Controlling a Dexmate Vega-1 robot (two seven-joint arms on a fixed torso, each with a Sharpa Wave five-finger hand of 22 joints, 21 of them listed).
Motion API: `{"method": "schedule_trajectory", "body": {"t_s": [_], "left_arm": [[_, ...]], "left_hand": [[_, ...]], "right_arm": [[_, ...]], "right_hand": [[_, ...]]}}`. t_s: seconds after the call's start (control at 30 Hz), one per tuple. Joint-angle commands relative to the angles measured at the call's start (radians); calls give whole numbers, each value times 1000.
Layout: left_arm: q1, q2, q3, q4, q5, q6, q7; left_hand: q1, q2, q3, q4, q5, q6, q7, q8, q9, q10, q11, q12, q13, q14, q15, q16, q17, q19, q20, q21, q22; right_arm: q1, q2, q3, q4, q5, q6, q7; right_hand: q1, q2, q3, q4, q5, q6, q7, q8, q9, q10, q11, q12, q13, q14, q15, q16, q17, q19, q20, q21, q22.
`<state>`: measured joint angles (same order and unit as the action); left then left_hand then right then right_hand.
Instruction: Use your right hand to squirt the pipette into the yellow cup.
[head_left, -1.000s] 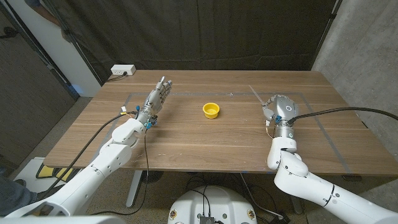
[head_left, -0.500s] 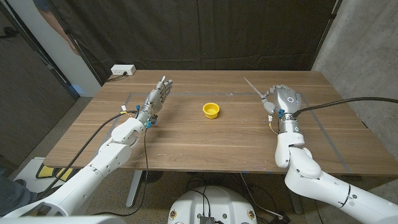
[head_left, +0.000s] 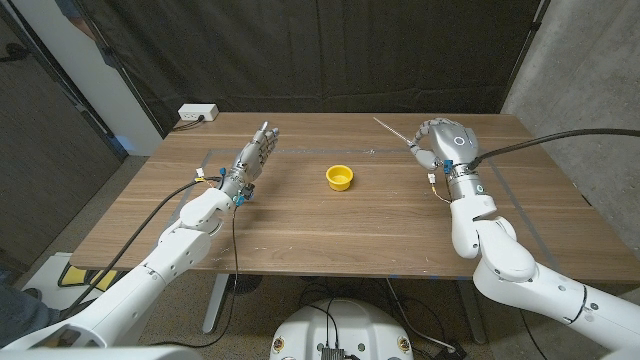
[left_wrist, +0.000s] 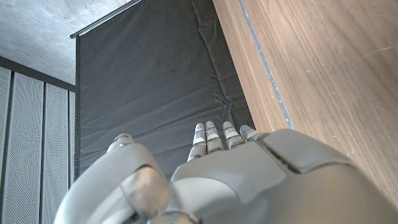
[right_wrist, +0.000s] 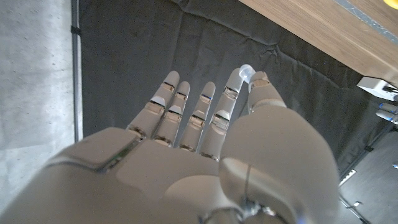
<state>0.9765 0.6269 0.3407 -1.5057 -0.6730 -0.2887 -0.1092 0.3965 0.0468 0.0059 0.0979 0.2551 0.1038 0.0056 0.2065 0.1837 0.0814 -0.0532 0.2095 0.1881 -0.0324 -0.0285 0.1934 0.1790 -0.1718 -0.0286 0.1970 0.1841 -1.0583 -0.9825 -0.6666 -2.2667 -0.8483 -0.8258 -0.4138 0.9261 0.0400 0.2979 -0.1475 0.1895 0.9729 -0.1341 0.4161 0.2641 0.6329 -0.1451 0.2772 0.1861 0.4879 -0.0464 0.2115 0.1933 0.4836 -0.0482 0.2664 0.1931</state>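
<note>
Wooden tabletop (head_left: 330, 225) spreads wide around my hands, with bare boards between the yellow cup (head_left: 340, 177) at the middle and each side edge; a white power strip (head_left: 198, 113) sits at the far left corner, well away from everything. My right hand (head_left: 444, 146) is raised over the right far part of the table, near the back edge, and it grips the pipette (head_left: 392, 131), whose thin tip slants up and away to the left, its long axis running from my fingers toward the far edge. The cup stands apart from it, nearer me and to the left. In the right wrist view my fingers (right_wrist: 202, 115) reach close together. My left hand (head_left: 252, 157) waits on the left, fingers stretched forward and holding nothing.
</note>
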Motion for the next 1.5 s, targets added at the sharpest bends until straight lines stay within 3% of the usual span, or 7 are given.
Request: {"method": "schedule_trajectory", "body": {"t_s": [0.03, 0.27, 0.7, 1.5], "left_arm": [[14, 12, -5, -21, 5, 4, 11], [25, 18, -10, -31, 2, 4, 18], [34, 24, -13, -44, 3, 5, 24], [55, 35, -14, -77, 5, 13, 39]], "left_hand": [[9, 2, -6, 2, -4, 3, 2, -2, 6, 4, 0, 0, 4, 1, 5, -4, 3, -6, -17, 6, 2], [11, 4, -6, 1, -5, 3, 2, -2, 6, 3, 1, -1, 4, 0, 5, -4, 3, -8, -16, 6, 1], [14, 6, -7, 0, -6, 2, 2, -3, 6, 3, 2, -2, 4, 0, 6, -5, 3, -11, -14, 5, 1], [21, 9, -9, -3, -10, 1, 6, -4, 6, 3, 8, -2, 4, -1, 9, -5, 3, -11, -24, 6, 1]], "right_arm": [[7, -33, 56, -9, -122, 129, 142], [14, -46, 88, -8, -186, 218, 230], [29, -7, 138, -2, -262, 332, 341], [67, -16, 190, -4, -286, 545, 519]], "right_hand": [[4, -1, -1, 6, -3, -3, -5, -2, 0, 6, -8, -3, 0, 10, -50, -1, 2, 11, -43, -1, 4], [7, -1, -1, 5, -2, -3, -7, -1, 0, 11, -6, -3, 0, 15, -55, -2, 1, 15, -45, 0, 4], [7, -3, -3, 5, -1, 4, -8, 1, -1, 15, -13, -6, 0, 21, -61, -4, 0, 20, -47, 0, 3], [9, -1, -3, 7, 0, 6, -9, 2, -2, 24, -12, -9, 0, 26, -67, -8, 0, 26, -54, 0, 3]]}}
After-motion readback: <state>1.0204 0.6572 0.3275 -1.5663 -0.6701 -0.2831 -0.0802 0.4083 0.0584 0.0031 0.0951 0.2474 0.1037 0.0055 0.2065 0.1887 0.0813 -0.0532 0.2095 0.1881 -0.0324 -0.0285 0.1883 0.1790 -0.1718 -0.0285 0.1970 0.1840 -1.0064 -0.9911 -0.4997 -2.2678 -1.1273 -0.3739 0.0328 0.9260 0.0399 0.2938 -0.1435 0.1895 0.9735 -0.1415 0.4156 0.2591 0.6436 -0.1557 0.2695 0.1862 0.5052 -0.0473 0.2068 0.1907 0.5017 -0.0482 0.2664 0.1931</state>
